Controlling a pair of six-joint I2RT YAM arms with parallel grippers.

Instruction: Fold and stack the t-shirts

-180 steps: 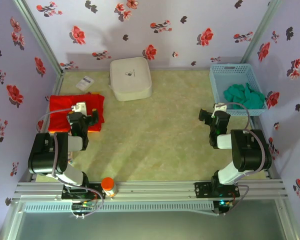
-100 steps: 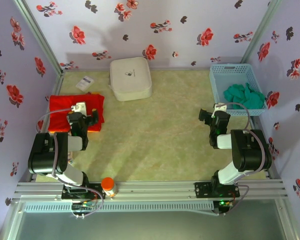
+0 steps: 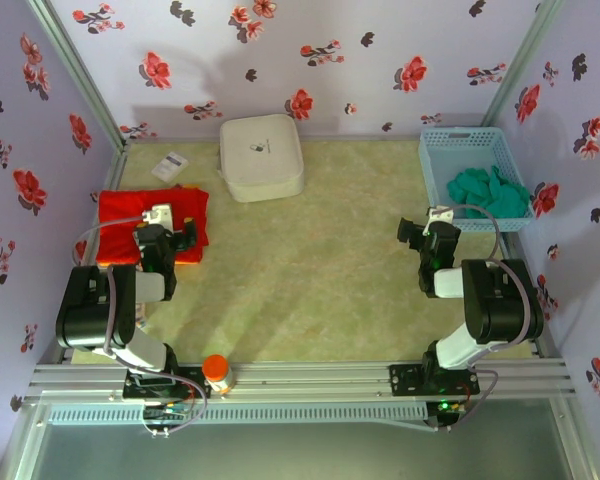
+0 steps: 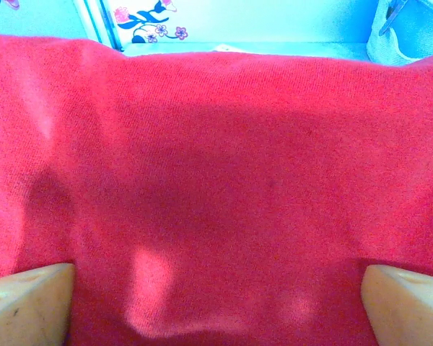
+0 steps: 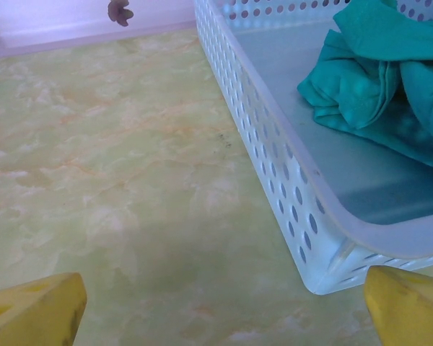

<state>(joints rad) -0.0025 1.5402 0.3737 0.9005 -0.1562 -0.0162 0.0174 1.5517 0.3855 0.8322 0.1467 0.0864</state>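
Red t-shirt (image 3: pixel 120 212) lies folded at the desk's (image 3: pixel 310 260) left edge, under the left fingers (image 4: pixel 29 295), which are spread wide and pinch nothing. Closing there would likely rumple the fold. Right fingers (image 5: pixel 36 306), also spread and empty, hover just beside the light-blue basket (image 5: pixel 274 166). It holds 1 crumpled teal t-shirt (image 5: pixel 375 79); a careless grab could snag the rim or drag the basket along. White box (image 3: pixel 261 155) sits at the back, contents hidden.
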